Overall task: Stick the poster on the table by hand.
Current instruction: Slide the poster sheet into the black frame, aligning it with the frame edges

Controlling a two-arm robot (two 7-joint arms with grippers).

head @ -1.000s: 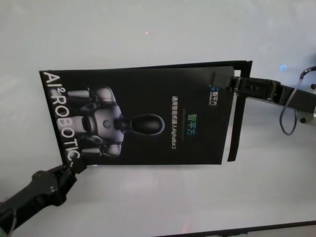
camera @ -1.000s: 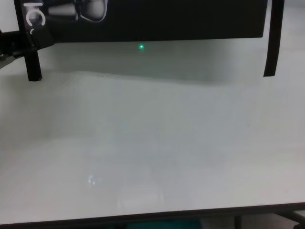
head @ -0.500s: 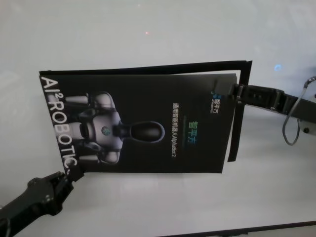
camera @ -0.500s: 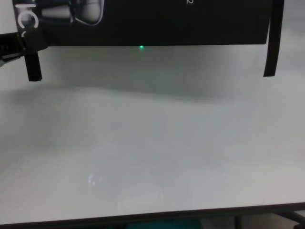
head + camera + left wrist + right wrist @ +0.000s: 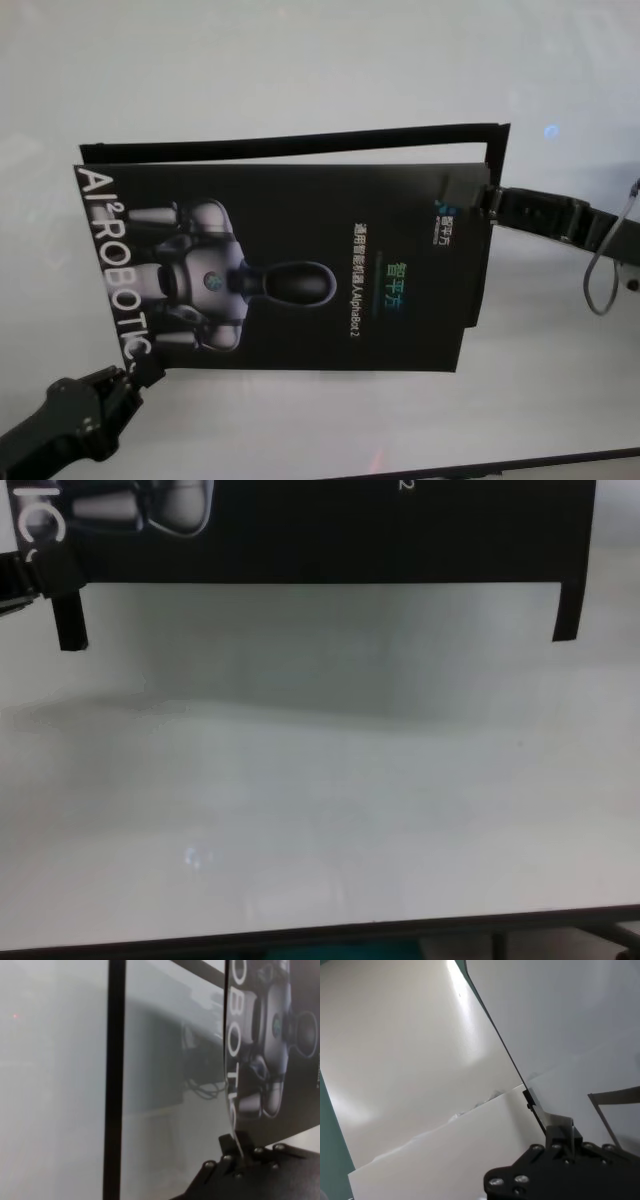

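The poster (image 5: 290,270) is a black glossy sheet with white lettering and a grey-white robot picture, held in the air over the white table (image 5: 300,60). My left gripper (image 5: 135,375) is shut on its near left corner by the lettering. My right gripper (image 5: 478,196) is shut on its right edge near the far corner. In the left wrist view the left gripper (image 5: 235,1152) pinches the poster's edge (image 5: 272,1050). In the right wrist view the right gripper (image 5: 560,1132) clamps a thin sheet edge. The chest view shows the poster's lower edge (image 5: 320,540) above the table (image 5: 320,810).
Narrow black strips run along the poster's far side (image 5: 290,140) and right side (image 5: 490,240). Their ends hang down in the chest view at the left (image 5: 68,620) and right (image 5: 568,610). The table's dark front edge (image 5: 320,935) lies close to me.
The poster has come nearer and lower in the head view and now covers most of the right strip. Both grippers moved with it; the left one shifted toward me.
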